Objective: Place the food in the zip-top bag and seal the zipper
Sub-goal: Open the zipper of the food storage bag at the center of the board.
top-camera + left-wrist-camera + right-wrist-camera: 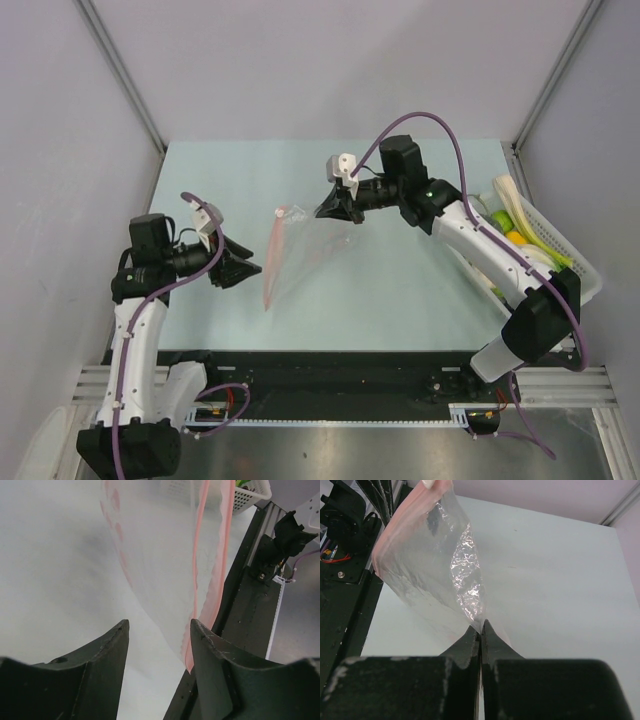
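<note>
Right gripper (335, 207), jaws closed on one edge of the zip-top bag (300, 250), holds it apparently raised off the table (400, 300) near the centre of the top view. The left gripper (247, 270), jaws apart and empty, sits at the bag's 9 o'clock, just beside the zipper (272, 262). The step in hand appears to be opening the mouth: the left fingers should close on one lip of the strip only, then draw toward 9 o'clock against a firm right-hand pinch, so the walls part rather than slide together. The white basket (565, 255) at 3 o'clock holds the food (513, 236), none of it bagged yet. Bag: clear, crinkled, glinting film with faint pink dots. Zipper: thin pink-red band along the mouth edge.
</note>
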{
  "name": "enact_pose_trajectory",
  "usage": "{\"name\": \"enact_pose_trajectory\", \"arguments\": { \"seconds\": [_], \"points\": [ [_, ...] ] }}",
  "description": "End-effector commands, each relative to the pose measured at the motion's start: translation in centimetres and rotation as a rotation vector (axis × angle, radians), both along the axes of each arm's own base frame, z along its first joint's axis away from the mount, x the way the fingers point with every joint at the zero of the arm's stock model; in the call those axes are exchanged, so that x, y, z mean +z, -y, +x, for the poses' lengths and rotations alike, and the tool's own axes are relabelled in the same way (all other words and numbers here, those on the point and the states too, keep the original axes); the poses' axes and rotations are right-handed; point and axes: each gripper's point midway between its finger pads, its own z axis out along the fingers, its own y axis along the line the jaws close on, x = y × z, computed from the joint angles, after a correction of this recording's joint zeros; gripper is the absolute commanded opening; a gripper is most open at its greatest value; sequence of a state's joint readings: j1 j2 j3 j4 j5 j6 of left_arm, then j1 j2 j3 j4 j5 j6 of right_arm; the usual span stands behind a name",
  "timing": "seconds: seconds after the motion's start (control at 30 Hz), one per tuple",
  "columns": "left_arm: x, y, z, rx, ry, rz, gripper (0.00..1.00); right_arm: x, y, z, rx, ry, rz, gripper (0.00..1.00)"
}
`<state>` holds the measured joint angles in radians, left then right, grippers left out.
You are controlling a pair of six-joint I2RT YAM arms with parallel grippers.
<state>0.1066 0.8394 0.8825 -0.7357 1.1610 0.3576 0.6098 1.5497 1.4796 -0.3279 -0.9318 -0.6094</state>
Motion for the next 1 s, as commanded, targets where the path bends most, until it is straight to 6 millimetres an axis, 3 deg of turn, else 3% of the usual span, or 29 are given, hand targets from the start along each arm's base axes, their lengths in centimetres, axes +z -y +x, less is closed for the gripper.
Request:
{"name": "enact_pose_trajectory", "arguments": {
  "seconds": [0.0,0.63,0.73,0.77,0.83,0.93,0.97],
  "points": [
    [0.7,0.7,-1.0,-0.076,0.058,-0.019,0.54,1.3,-0.6,-0.1,0.012,0.047,0.035,0.00],
    [1.1,1.6,-0.6,-0.057,0.036,-0.070,0.48,1.2,-1.5,-1.1,0.042,0.050,0.034,0.00],
    [1.4,1.7,-0.6,-0.048,0.035,-0.084,0.34,1.0,-1.7,-1.1,0.043,0.046,0.032,0.00],
    [1.8,1.8,-0.5,-0.051,0.048,-0.091,0.20,1.0,-1.8,-1.2,0.044,0.045,0.035,0.00],
    [2.3,1.9,-0.6,-0.033,0.024,-0.114,0.04,0.6,-2.4,-1.2,0.049,0.034,0.033,0.00],
    [3.8,1.5,0.0,0.059,0.032,-0.130,0.00,0.3,-3.9,-1.0,0.044,0.017,0.050,0.00],
    [4.2,1.4,0.1,0.081,0.036,-0.135,0.00,0.2,-5.0,0.0,0.030,0.026,0.075,0.02]
  ]
}}
